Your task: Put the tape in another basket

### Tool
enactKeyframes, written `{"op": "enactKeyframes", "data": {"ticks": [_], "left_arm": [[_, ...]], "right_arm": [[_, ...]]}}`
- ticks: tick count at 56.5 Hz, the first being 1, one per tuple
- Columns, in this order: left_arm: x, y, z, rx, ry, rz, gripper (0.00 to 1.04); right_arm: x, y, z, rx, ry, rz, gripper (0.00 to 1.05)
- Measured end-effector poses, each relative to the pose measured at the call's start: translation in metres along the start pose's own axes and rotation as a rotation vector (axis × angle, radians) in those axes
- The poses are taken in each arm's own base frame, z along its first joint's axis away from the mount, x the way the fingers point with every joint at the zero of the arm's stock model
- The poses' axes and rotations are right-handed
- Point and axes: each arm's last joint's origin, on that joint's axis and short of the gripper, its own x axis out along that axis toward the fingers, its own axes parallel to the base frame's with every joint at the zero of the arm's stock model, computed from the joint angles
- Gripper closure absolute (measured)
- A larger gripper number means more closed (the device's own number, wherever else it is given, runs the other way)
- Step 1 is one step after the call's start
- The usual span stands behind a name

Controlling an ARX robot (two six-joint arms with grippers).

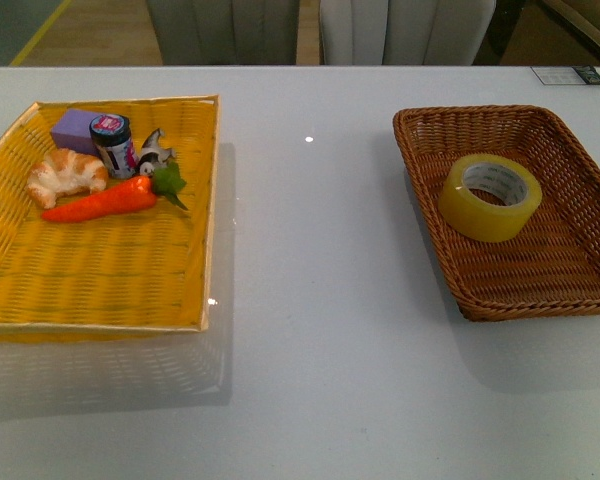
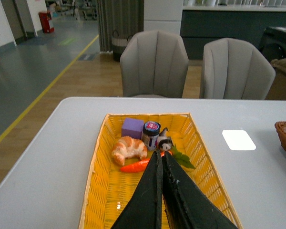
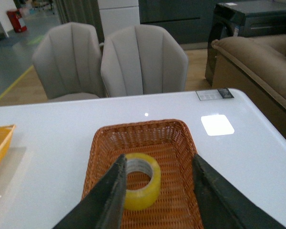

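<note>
The yellowish tape roll lies flat in the dark brown wicker basket on the table's right side. It also shows in the right wrist view, inside the same basket. My right gripper is open and empty above the basket, its left finger over the roll's near edge. My left gripper is shut and empty, held above the yellow tray. Neither arm shows in the front view.
The yellow woven tray on the left holds a carrot, a croissant, a purple block, a small jar and a small black-and-white figure. Chairs stand behind the table. A card lies at the far right corner.
</note>
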Motion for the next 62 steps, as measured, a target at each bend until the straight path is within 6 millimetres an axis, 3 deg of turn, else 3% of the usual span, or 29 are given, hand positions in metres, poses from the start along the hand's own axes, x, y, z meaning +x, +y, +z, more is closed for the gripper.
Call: {"op": "enactKeyframes", "data": {"ticks": [2, 11, 20, 62], "left_arm": [[0.000, 0.000, 0.000, 0.000, 0.004, 0.000, 1.03], [0.000, 0.000, 0.000, 0.000, 0.005, 0.000, 1.03], [0.000, 0.000, 0.000, 0.000, 0.004, 0.000, 1.03], [0.000, 0.000, 0.000, 0.000, 0.004, 0.000, 1.03]], "right_arm": [[-0.008, 0.003, -0.003, -0.019, 0.004, -0.001, 0.76], [-0.024, 0.007, -0.010, -0.042, -0.017, -0.004, 1.03], [-0.039, 0.019, -0.015, -0.048, 0.003, 0.008, 1.03], [-0.080, 0.020, -0.004, -0.051, -0.037, 0.002, 1.03]]}}
